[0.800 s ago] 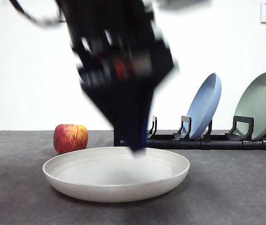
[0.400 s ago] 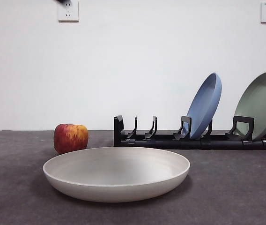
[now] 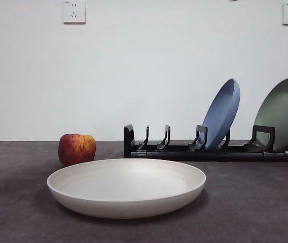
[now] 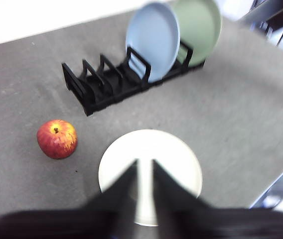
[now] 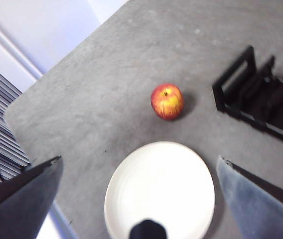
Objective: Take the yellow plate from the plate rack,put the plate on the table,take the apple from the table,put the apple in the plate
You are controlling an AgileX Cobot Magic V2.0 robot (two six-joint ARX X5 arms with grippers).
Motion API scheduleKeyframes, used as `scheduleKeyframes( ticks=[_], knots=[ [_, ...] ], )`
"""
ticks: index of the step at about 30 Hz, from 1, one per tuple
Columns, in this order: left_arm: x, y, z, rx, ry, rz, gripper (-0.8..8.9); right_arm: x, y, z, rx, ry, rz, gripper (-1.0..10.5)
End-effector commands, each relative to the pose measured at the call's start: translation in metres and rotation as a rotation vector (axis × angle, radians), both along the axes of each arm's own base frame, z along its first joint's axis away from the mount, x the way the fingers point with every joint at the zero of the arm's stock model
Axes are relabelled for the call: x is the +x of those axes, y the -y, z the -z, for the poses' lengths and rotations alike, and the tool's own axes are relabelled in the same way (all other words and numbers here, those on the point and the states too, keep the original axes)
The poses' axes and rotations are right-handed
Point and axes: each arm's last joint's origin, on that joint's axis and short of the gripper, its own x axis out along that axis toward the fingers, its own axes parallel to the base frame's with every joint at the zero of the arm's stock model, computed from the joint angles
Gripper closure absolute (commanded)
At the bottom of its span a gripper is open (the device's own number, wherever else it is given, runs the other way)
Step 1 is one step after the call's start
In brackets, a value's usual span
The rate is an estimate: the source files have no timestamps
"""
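— Where is the left pincer (image 4: 143, 172) sitting?

— It is hanging high above the worktop (image 4: 241, 109), looking down at a shallow slant. Its two black jaws are standing close together, with only a narrow slit showing between them, and nothing is sitting in that slit.

— And the right pincer (image 5: 141, 167)?

— It is also hovering high, empty, with its jaws spread wide apart, each one blurred at an opposite side of its wrist view.

— Is either arm showing in the front view?

— Neither one is reaching into it.
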Motion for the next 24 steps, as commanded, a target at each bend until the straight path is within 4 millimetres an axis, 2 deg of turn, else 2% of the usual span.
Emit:
scheduleKeyframes(
  ticks=[1,6,11,14,18,21,24],
  knots=[
    [-0.004,-0.007,0.003,-0.029,-0.032,-0.030,8.20,0.018,-0.027,0.007,-0.022,0.004,-0.011,1.9],
    [-0.008,-0.016,0.008,-0.003,-0.073,-0.074,8.20,0.056,-0.082,0.016,-0.137,0.004,-0.052,1.9],
    [-0.009,-0.017,0.010,0.016,-0.080,-0.081,8.20,0.103,-0.134,0.022,-0.197,0.000,-0.093,1.9],
    [-0.009,-0.017,0.010,0.017,-0.081,-0.082,8.20,0.131,-0.161,0.032,-0.232,-0.018,-0.102,1.9],
    [-0.010,-0.018,0.009,0.013,-0.080,-0.081,8.20,0.163,-0.193,0.054,-0.269,-0.048,-0.116,1.9],
    [-0.010,-0.019,0.009,0.011,-0.079,-0.080,8.20,0.188,-0.223,0.080,-0.291,-0.063,-0.123,1.9],
    [-0.010,-0.020,0.009,0.013,-0.080,-0.080,8.20,0.201,-0.243,0.110,-0.320,-0.101,-0.133,1.9]
  ],
)
